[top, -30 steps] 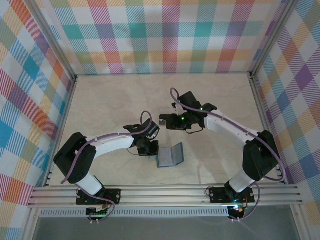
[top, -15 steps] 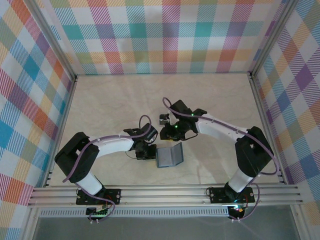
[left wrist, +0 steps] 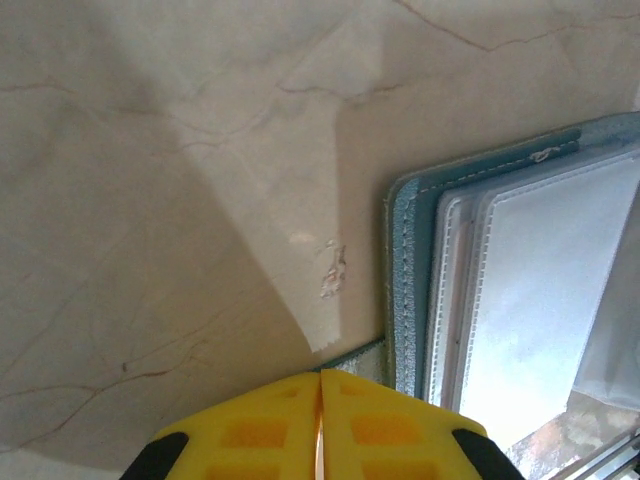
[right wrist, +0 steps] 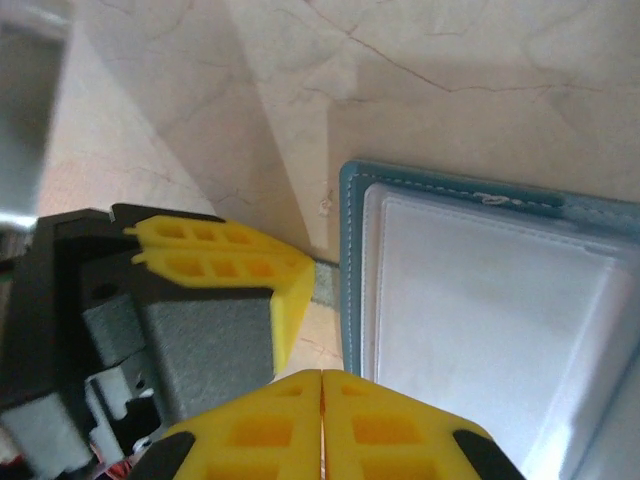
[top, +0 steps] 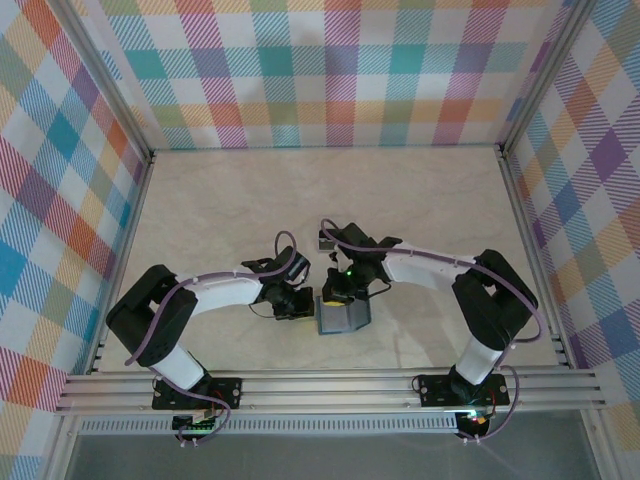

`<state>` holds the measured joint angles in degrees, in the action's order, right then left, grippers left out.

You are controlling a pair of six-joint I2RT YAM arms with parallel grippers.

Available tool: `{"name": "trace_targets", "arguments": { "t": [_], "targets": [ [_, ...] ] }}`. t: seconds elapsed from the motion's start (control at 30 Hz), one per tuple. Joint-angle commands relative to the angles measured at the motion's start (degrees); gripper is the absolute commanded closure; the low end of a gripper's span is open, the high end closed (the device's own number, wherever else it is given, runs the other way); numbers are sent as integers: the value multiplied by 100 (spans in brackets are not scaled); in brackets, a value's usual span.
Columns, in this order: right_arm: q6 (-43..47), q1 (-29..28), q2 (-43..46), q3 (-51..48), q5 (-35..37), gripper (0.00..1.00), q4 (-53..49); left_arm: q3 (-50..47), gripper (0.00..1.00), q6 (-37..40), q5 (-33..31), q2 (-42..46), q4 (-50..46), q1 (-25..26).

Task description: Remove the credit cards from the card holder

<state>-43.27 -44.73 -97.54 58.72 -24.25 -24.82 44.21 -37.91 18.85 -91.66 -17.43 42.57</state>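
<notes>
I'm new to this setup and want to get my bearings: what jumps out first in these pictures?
Both arms meet near the front of the table on the open teal card holder. The left gripper, shut, sits at the holder's side tab; the right gripper, also shut, points at its stitched edge beside the pale pockets. Bright plaid walls ring the scene.

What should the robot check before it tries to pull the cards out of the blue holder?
1. Holder open, pockets showing: ok.
2. Left tool shut on the holder's side tab: ok, it seems.
3. Right tool open, ready to pinch: not ok, shut.
4. Right tool near the pockets: ok.
5. Cards seen inside the pockets: cannot tell.
</notes>
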Motion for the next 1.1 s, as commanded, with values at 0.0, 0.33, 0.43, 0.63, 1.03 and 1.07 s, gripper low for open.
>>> {"name": "trace_targets", "arguments": {
  "t": [0.0,0.33,0.43,0.63,1.03,1.07],
  "targets": [
    [-204,-61,-214,-104,-259,90,381,-242,91,-15,-75,-183,-1,-27],
    [-196,-146,-559,-149,37,90,408,-277,91,25,-116,-167,-19,-30],
    [-135,-164,-661,-148,129,87,285,-273,91,47,-149,-133,-62,-34],
    [89,-323,-723,84,690,73,-421,-264,91,82,-189,-129,-129,-35],
    [178,-361,-465,225,1017,63,-944,-180,91,162,-189,-183,-208,-50],
    [187,-358,-431,234,1035,62,-974,-176,91,161,-189,-185,-210,-52]
  ]
}}
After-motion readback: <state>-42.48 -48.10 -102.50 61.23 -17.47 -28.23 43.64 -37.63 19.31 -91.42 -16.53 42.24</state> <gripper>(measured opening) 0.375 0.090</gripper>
